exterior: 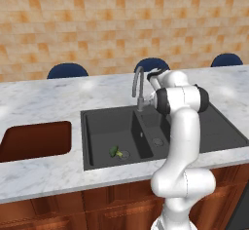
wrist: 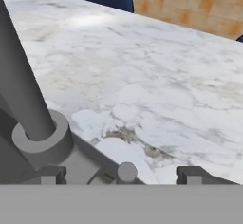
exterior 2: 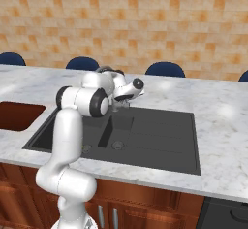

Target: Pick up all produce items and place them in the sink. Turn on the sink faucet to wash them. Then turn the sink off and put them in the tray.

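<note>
A small green broccoli piece (exterior: 115, 151) lies on the floor of the left basin of the dark sink (exterior: 97, 119), beside its round drain. The grey gooseneck faucet (exterior: 138, 84) stands at the sink's back edge. My gripper (wrist: 121, 175) hangs low over the faucet's base, open, with the small lever handle (wrist: 126, 171) between its fingertips (wrist: 190, 174) and touching neither. The spout's stem (wrist: 21, 90) rises at the left of the hand view. In the right base view the hand (exterior 2: 127, 92) reaches down behind the sink. The reddish-brown tray (exterior: 36, 139) sits left of the sink.
The marble counter (exterior: 44, 97) runs around the sink and tray. Blue chair backs (exterior: 67, 70) stand behind it in front of a tan brick wall. A flat dark drainboard (exterior: 216, 126) lies to the right of the basins. My own arm (exterior: 184, 141) hides part of the right basin.
</note>
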Controlling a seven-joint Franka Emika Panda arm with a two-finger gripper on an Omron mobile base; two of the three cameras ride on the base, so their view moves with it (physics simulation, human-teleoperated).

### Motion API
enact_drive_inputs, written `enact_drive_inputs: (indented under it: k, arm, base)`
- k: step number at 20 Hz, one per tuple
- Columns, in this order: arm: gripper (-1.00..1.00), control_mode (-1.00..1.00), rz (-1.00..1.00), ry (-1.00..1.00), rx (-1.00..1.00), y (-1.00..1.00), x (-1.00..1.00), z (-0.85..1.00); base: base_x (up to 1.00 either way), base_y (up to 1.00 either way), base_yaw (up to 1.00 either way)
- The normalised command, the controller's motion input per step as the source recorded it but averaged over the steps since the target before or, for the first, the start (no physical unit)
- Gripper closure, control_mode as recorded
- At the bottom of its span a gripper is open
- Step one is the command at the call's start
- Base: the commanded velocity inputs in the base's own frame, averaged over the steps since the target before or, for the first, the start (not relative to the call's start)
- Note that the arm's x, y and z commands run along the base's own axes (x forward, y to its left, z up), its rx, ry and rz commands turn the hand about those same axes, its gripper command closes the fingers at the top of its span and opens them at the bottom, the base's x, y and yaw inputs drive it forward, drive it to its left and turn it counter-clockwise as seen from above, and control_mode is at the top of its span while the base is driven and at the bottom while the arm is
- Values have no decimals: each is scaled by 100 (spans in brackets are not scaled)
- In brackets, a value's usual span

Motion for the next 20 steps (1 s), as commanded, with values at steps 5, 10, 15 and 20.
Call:
enact_drive_inputs:
  k: [5, 10, 15, 20]
  arm:
    - [100, -100, 1, 0, 0, 0, 5, -4]
    - [100, -100, 0, 0, 0, 0, 0, 0]
    - [100, -100, 0, 0, 0, 0, 0, 0]
    - [100, -100, 0, 0, 0, 0, 0, 0]
  base:
    - [0, 0, 0]
    - [0, 0, 0]
    - [0, 0, 0]
    - [0, 0, 0]
